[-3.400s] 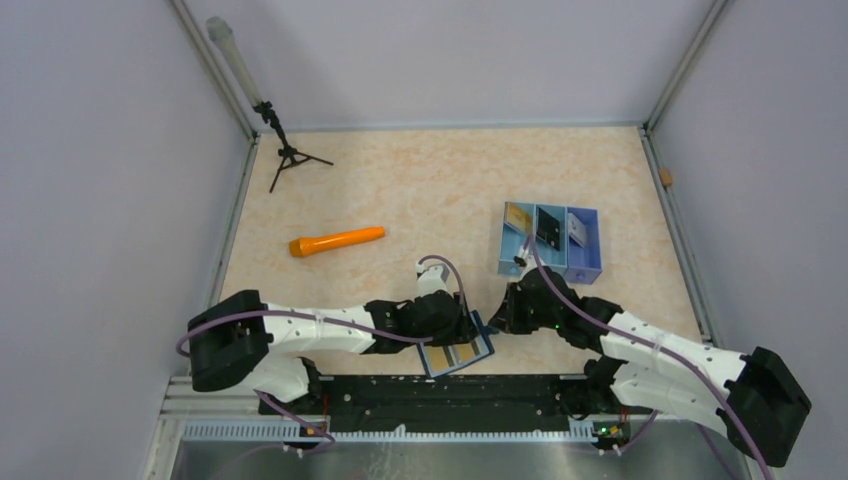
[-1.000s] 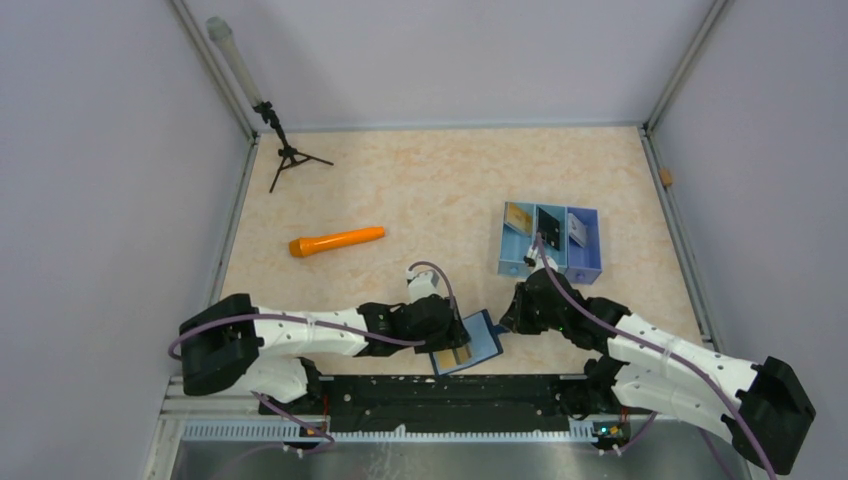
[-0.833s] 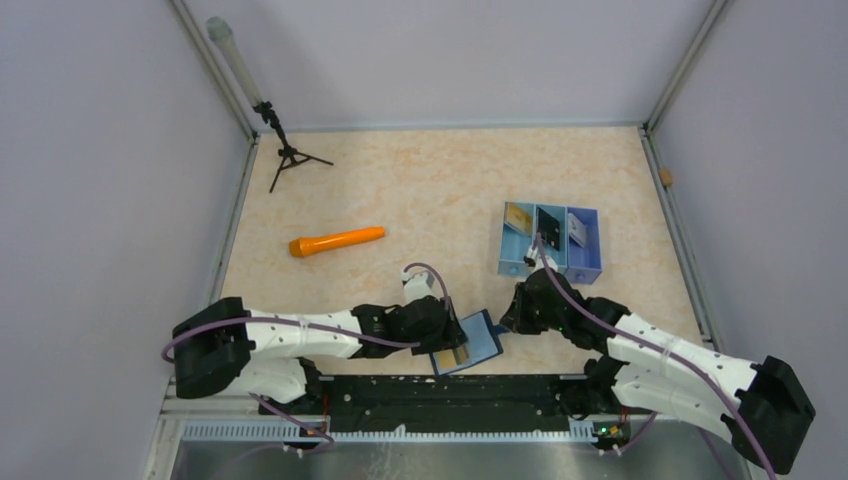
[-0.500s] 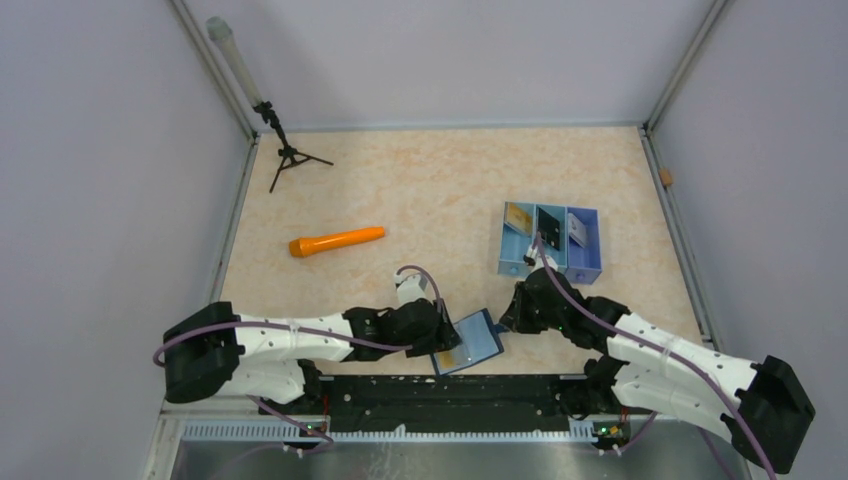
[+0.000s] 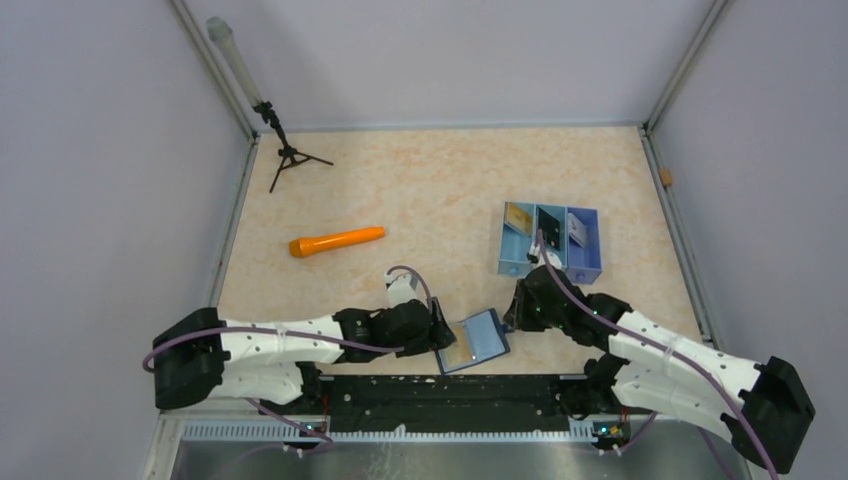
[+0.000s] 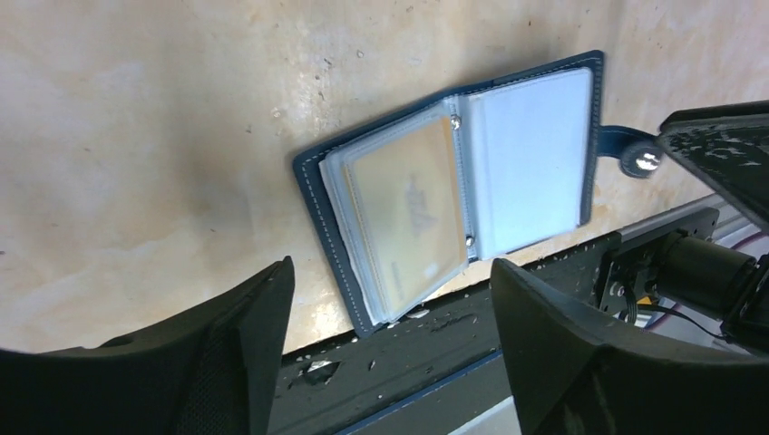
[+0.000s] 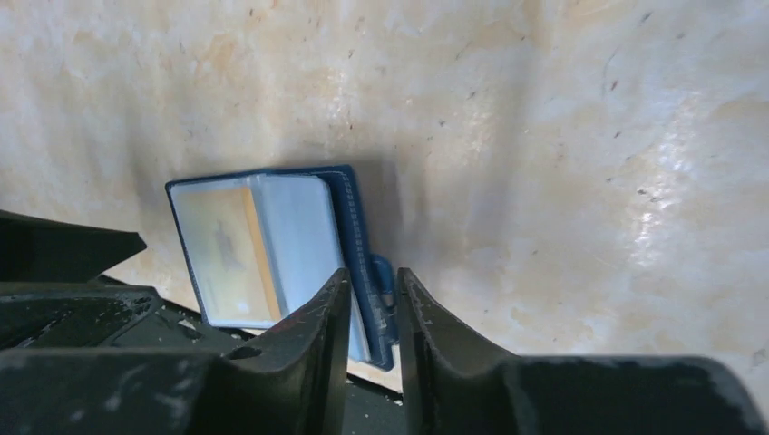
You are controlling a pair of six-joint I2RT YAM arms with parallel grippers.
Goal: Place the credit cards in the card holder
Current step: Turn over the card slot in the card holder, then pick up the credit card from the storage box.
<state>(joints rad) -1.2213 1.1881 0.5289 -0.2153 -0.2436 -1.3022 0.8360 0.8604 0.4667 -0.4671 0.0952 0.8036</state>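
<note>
Low in the centre of the top view, the card holder (image 5: pixel 474 341) lies open on the table (image 5: pixel 450 180), a gold card (image 6: pixel 408 217) in its left sleeve. The left gripper (image 6: pixel 392 267) hovers over it, released. The right gripper (image 7: pixel 374 276) has its fingers narrowly apart at the holder's snap tab (image 6: pixel 639 156); whether they are grasping it cannot be told. Farther back, a blue tray (image 5: pixel 588 265) holds three more credit cards (image 5: pixel 549 224).

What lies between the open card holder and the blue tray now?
The right gripper stands in that stretch, close beside the card holder, with the blue tray beyond it; the top view shows this.
</note>
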